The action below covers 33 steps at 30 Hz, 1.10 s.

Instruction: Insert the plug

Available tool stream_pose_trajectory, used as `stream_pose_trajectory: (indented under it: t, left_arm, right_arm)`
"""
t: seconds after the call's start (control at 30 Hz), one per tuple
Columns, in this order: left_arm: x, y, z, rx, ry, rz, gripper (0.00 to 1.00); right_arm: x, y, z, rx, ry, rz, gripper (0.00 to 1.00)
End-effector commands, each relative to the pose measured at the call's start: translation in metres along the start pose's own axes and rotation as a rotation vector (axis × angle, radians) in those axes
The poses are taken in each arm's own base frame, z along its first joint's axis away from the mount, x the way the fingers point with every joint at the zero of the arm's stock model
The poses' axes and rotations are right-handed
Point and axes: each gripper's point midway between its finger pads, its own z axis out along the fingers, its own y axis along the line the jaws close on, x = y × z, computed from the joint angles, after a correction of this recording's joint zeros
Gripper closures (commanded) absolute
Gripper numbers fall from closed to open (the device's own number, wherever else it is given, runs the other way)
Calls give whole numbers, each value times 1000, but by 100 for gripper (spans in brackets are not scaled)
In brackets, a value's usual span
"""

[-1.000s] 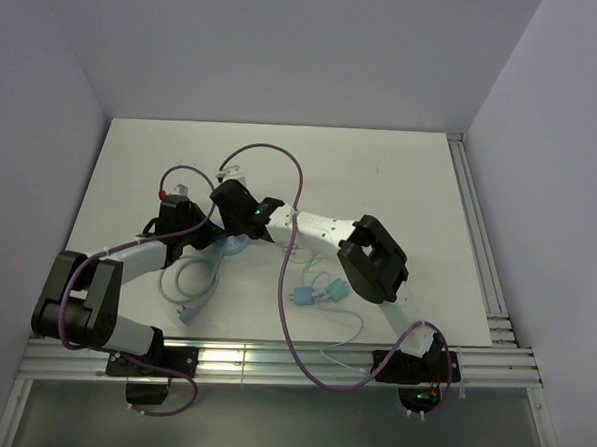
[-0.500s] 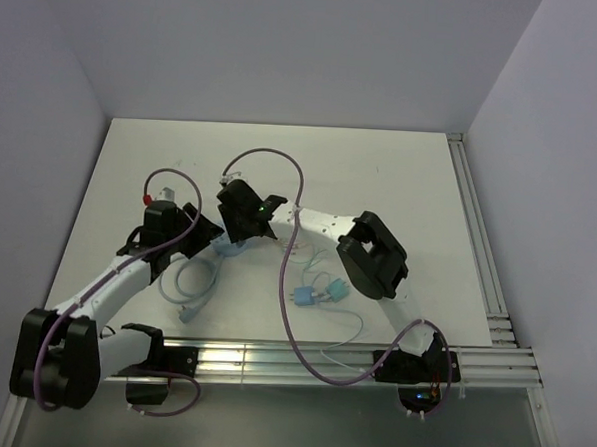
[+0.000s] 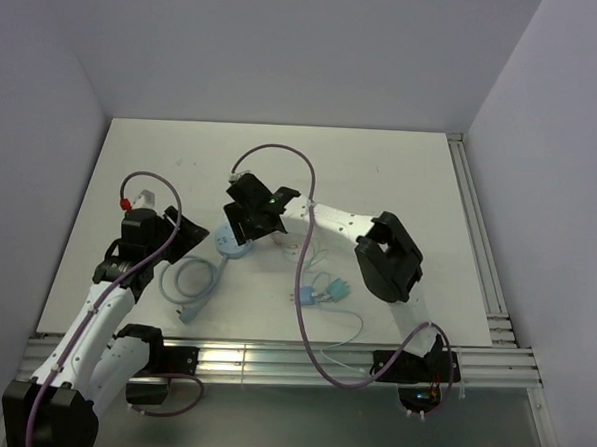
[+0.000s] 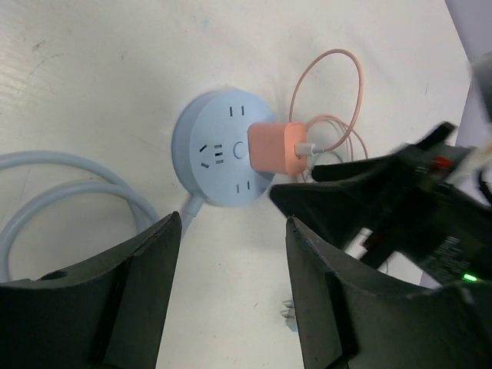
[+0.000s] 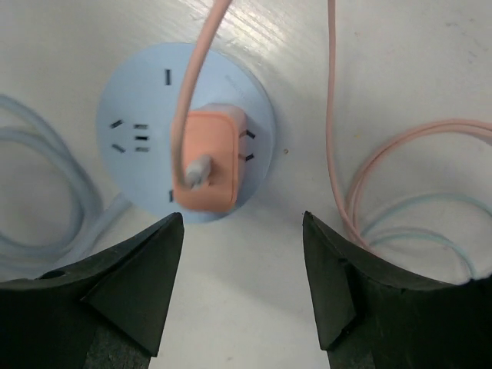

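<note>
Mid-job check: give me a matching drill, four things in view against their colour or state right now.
Things:
1. charger plug
2. round socket hub
3. hub's cord
4. right gripper

States:
A. open, holding nothing
B. orange, sitting in the hub
C. pale blue, looped beside the hub
D. pale blue disc, lying flat, some sockets free

Pairs: 1-B, 2-D, 3-C, 4-A
</note>
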Motion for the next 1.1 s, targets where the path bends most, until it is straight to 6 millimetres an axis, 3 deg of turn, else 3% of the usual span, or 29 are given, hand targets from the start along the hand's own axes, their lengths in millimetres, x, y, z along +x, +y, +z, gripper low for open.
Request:
stream_pose_trajectory:
  t: [0.0, 0.13, 0.23, 0.27, 0.33, 0.37, 0.47, 0.57, 0.67, 0.73, 0.93, 1.07]
  left_arm:
    - [-12, -6, -13, 6, -45, 48, 38]
    - [-11, -7, -16, 20, -46, 56, 39]
    - [-8, -19, -16, 72, -12, 57, 41]
    - [-7, -26, -17, 94, 9, 59, 41]
    - [-7, -33, -17, 126, 23, 70, 45]
    - [-6, -38, -17, 144, 36, 71, 47]
    - [0, -56, -18, 246, 83, 97, 49]
    - [7, -67, -20, 320, 123, 101, 48]
    - [14, -70, -18, 350, 161, 112, 47]
    - [18, -69, -14, 352, 188, 120, 46]
    - [27, -71, -10, 375, 244, 136, 46]
    - [33, -73, -11, 382, 270, 154, 46]
  right_arm:
    - [-36, 6, -75, -85, -134, 20, 29]
    - [-30, 6, -114, -140, -179, 38, 29]
    - [-16, -9, -134, -107, -177, 68, 33]
    - [1, -20, -131, -71, -146, 78, 34]
    - [13, -29, -142, -43, -150, 135, 35]
    - [34, -43, -138, 10, -108, 158, 35]
    - [59, -56, -147, 32, -92, 264, 36]
    - [106, -70, -145, 42, -42, 348, 37]
    - [123, -77, -154, 29, -49, 414, 35]
    - [126, -72, -160, -17, -54, 430, 35]
    - [133, -55, -152, -98, -35, 443, 36]
    - [139, -69, -139, -1, -27, 456, 41]
